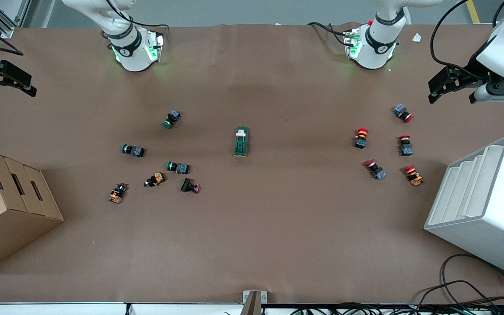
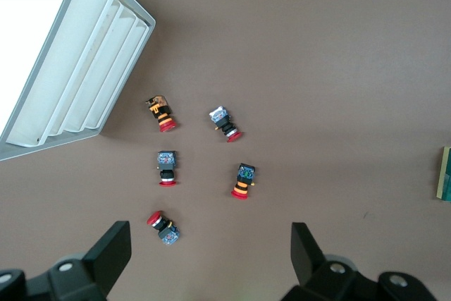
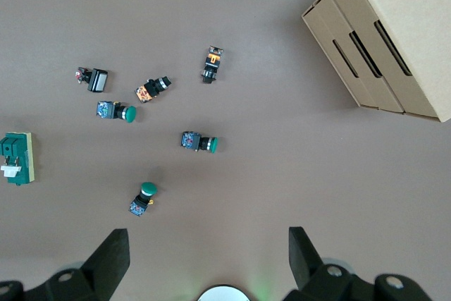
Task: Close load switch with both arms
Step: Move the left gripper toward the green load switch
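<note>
The load switch (image 1: 241,141) is a dark green oblong block with a white lever at the end nearer the robots' bases. It lies flat at the middle of the table, apart from everything else. It also shows in the right wrist view (image 3: 15,158), and only its edge shows in the left wrist view (image 2: 447,173). My left gripper (image 1: 436,89) hangs open and empty high over the left arm's end of the table, over bare table (image 2: 209,255). My right gripper (image 1: 25,85) hangs open and empty high over the right arm's end (image 3: 209,259).
Several red-capped push buttons (image 1: 383,148) lie toward the left arm's end, beside a white slotted bin (image 1: 484,205). Green- and black-capped push buttons (image 1: 155,166) lie toward the right arm's end, beside a cardboard box (image 1: 11,201). Cables (image 1: 475,293) lie at the front edge.
</note>
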### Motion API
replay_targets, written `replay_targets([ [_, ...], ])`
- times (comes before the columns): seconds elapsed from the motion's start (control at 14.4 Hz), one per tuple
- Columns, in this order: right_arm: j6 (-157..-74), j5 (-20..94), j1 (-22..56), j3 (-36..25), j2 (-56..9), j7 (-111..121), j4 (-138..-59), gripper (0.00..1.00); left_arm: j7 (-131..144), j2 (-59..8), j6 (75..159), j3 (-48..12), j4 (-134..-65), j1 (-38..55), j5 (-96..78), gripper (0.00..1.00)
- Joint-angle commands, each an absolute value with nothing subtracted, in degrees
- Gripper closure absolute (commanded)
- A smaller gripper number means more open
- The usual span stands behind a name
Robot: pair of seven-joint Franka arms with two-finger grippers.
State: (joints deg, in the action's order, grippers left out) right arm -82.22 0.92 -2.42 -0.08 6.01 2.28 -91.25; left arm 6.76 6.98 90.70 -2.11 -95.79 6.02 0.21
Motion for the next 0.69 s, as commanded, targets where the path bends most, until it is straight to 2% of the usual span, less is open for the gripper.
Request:
replay_targets([
  [0.0,-82.79,0.52,-3.43,0.70,7.56,2.99,-92.99,0.00,5.54,6.33,89.30,-1.85,-94.13,6.06,-0.97,0.00],
  [0.28,-82.88,0.53,-3.25,0.79,7.56,2.99,-92.90,0.00,6.32,5.54,89.30,-2.63,-92.55,7.29,-0.61,0.00],
  [0.62,-82.53,0.44,-3.16,0.88,7.30,3.08,-92.46,0.00,15.60,2.82,92.97,-13.42,-92.37,7.21,-0.79,0.00],
])
